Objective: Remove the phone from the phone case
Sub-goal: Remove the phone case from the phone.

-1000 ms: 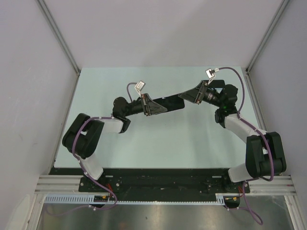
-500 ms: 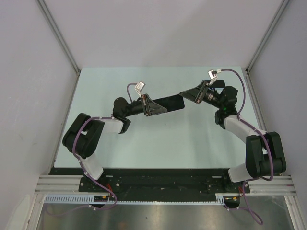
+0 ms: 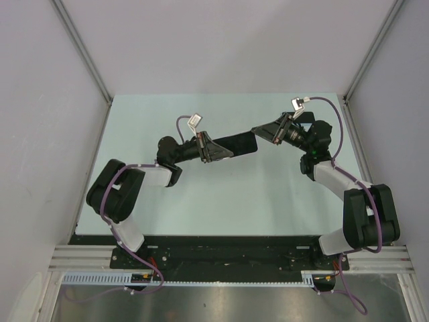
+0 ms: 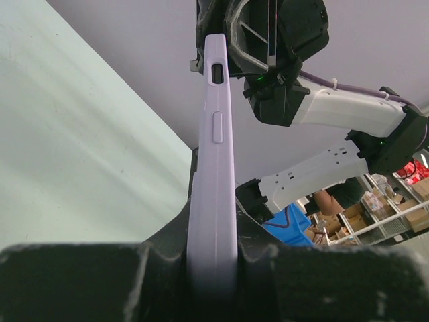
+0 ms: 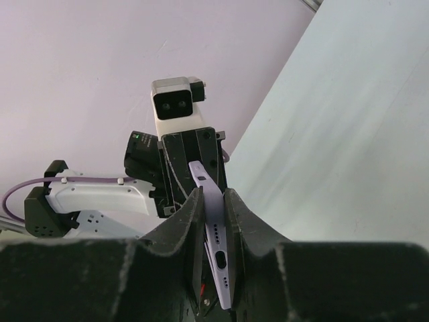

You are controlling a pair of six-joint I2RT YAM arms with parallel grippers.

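The phone (image 3: 238, 143), in its lilac case (image 4: 214, 154), was held aloft over the far middle of the surface (image 3: 201, 201), its long axis running left to right. The left end effector (image 3: 220, 149) was clamped on its left end. The right end effector (image 3: 260, 131) was nipped onto its right end.

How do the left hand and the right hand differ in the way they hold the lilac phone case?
The left hand grips the phone case at the end away from the charging port; the right hand pinches the port end. Seen from above, the left hand reaches in from the left, the right hand from the right, a little farther back. Both are shut on the same case.
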